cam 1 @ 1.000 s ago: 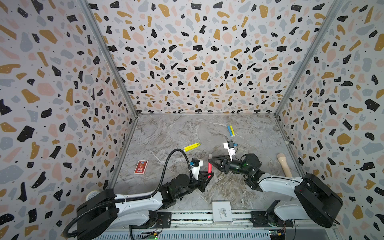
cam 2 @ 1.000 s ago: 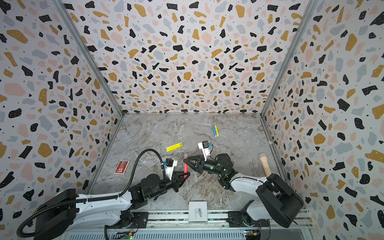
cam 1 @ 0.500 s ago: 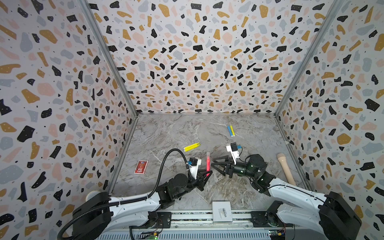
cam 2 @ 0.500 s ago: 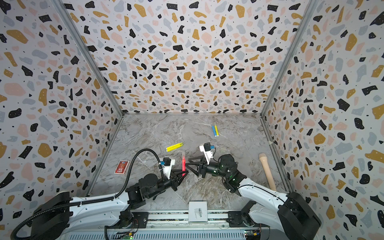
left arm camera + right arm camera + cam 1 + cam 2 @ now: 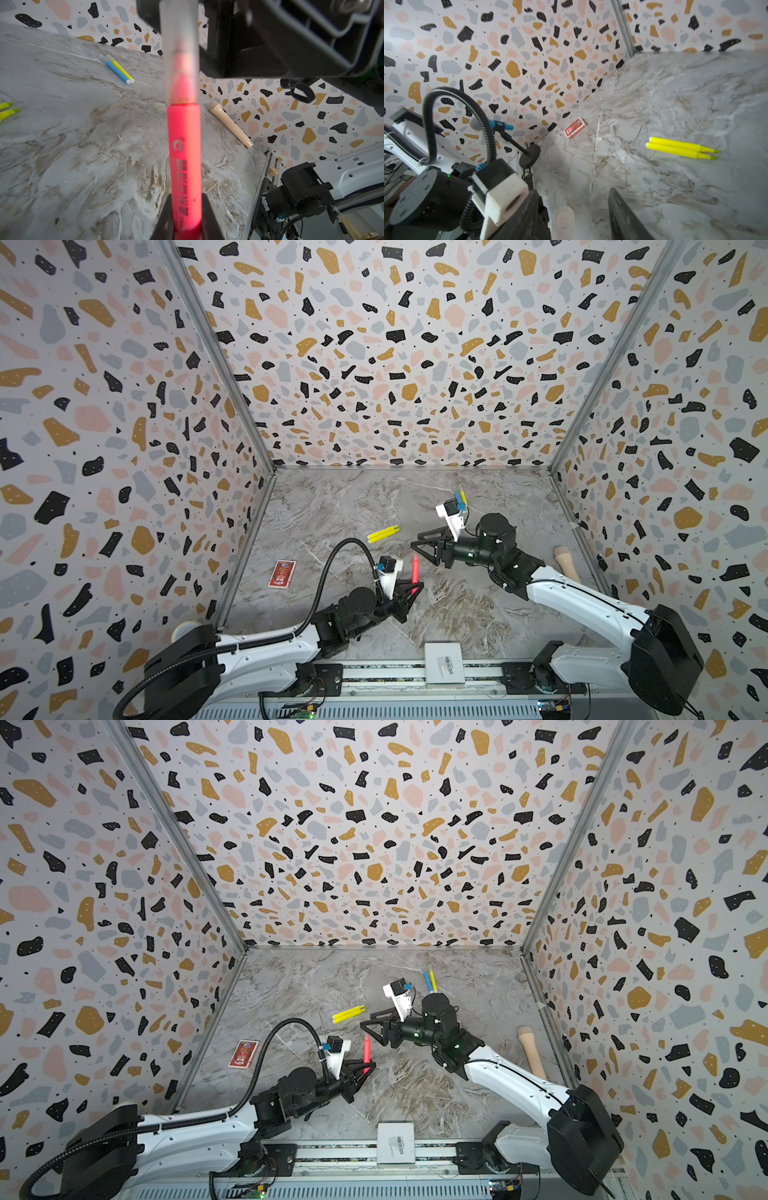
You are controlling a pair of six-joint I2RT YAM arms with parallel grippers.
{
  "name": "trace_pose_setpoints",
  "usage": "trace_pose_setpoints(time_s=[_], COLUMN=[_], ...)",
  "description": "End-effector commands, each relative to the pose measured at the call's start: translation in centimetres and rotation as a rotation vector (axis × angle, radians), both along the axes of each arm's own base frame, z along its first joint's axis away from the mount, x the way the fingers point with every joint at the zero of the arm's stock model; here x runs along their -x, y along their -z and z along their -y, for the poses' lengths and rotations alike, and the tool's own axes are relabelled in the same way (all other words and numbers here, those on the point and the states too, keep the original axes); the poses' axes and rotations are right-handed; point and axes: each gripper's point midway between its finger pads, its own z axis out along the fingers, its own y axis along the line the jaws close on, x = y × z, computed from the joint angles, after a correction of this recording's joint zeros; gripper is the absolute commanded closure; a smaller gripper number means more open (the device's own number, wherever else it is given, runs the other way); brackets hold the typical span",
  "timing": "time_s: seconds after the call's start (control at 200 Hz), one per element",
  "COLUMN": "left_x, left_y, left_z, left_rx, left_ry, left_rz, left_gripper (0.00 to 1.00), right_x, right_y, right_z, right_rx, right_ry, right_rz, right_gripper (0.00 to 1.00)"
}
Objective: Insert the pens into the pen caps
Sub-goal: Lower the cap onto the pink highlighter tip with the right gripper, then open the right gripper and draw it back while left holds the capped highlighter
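Note:
A pink-red pen (image 5: 414, 570) (image 5: 366, 1052) (image 5: 184, 155) stands upright in my left gripper (image 5: 413, 590) (image 5: 365, 1070) (image 5: 187, 218), which is shut on its lower end. A translucent cap (image 5: 179, 52) sits over its tip. My right gripper (image 5: 417, 543) (image 5: 368, 1021) (image 5: 575, 214) is open just beyond the pen's top. The blurred cap end (image 5: 563, 220) shows between its jaws, touching neither. Two uncapped yellow pens (image 5: 383, 534) (image 5: 348, 1014) (image 5: 679, 148) lie side by side mid-table. A blue pen and a yellow pen (image 5: 459, 498) (image 5: 430, 981) (image 5: 118, 69) lie at the back.
Two pale loose caps (image 5: 159, 108) lie near a beige handle (image 5: 566, 562) (image 5: 530, 1048) (image 5: 228, 124) by the right wall. A red card box (image 5: 282, 573) (image 5: 244, 1053) (image 5: 575, 130) lies at the left. A white box (image 5: 444, 662) sits on the front rail.
My right gripper has opened, let go of the cap end and drawn back a little. The left gripper still holds the pink-red pen upright.

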Motion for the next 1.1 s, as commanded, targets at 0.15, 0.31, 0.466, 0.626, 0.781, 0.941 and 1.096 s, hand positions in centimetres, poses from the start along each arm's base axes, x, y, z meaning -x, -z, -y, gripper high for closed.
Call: trace_pose_setpoints(time_s=[0.15, 0.31, 0.466, 0.626, 0.781, 0.941, 1.096], left_x=[-0.4, -0.4, -0.4, -0.5, -0.3, -0.7, -0.7], left_y=[-1.9, -2.0, -1.9, -2.2, -3.9, -7.2, -10.3], left_z=[0.2, 0.3, 0.5, 0.5, 0.7, -0.4, -1.4], left_rx=[0.034, 0.034, 0.027, 0.031, 0.072, 0.138, 0.202], left_ry=[-0.007, -0.005, -0.002, -0.003, 0.013, -0.017, -0.029], left_rz=[0.049, 0.050, 0.050, 0.053, 0.072, 0.137, 0.196], left_gripper=[1.00, 1.00, 1.00, 1.00, 1.00, 1.00, 1.00], right_x=[0.3, 0.4, 0.4, 0.6, 1.8, 5.7, 8.7], right_y=[-1.1, -0.9, -1.0, -0.4, 3.5, 9.6, 12.6], right_z=[-0.8, -0.9, -1.0, -1.1, -1.3, -0.6, 0.0], right_rx=[-0.002, 0.003, 0.001, 0.006, 0.081, 0.107, 0.103], right_ry=[-0.031, -0.037, -0.043, -0.059, -0.055, -0.096, -0.075], right_rz=[0.029, 0.030, 0.034, 0.021, -0.006, -0.099, -0.145], right_gripper=[0.49, 0.50, 0.55, 0.80, 1.00, 1.00, 1.00])
